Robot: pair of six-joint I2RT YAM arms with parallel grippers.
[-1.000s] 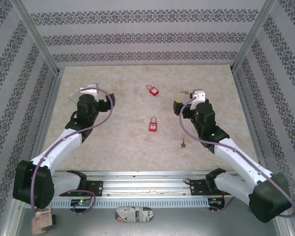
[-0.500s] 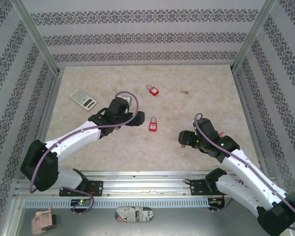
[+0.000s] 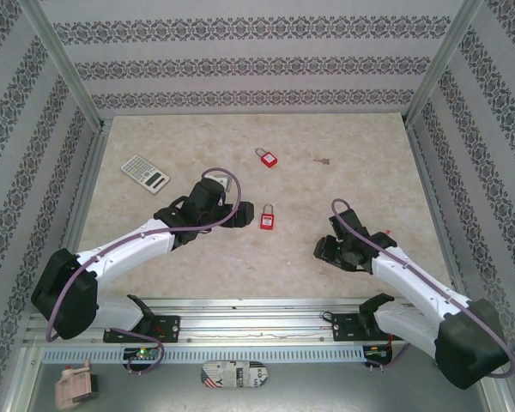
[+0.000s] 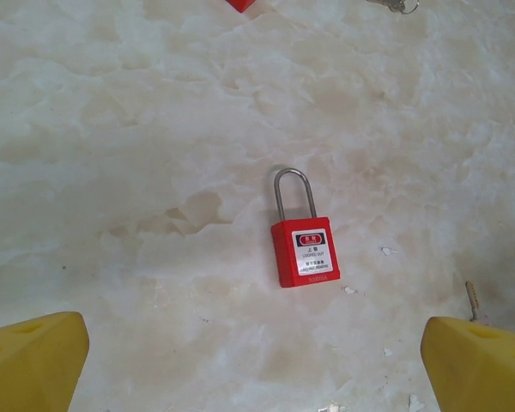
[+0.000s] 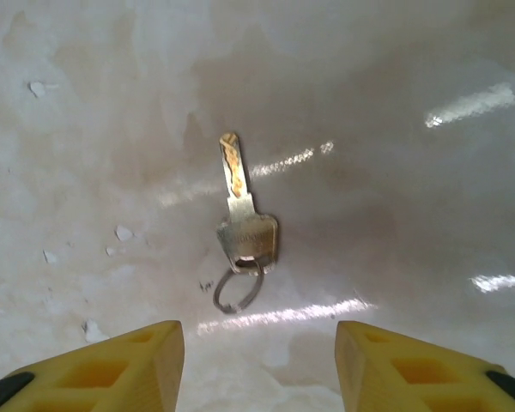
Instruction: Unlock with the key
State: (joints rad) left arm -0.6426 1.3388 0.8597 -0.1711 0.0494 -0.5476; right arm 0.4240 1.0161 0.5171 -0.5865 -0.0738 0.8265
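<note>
A red padlock with a steel shackle lies flat on the marble table, also seen in the top view as the padlock. My left gripper hovers open just short of it, yellow fingertips wide apart; from above, the left gripper sits to the padlock's left. A small metal key on a ring lies on the table. My right gripper stands open just in front of the ring, nothing between its fingers. From above, the right gripper covers the key.
A second red padlock and another small key lie toward the back. A calculator rests at the back left. Patterned walls close in three sides of the table.
Both arms swung toward the front of the table. The left now faces the middle padlock; the right has dropped over the key, and its jaws have narrowed.
</note>
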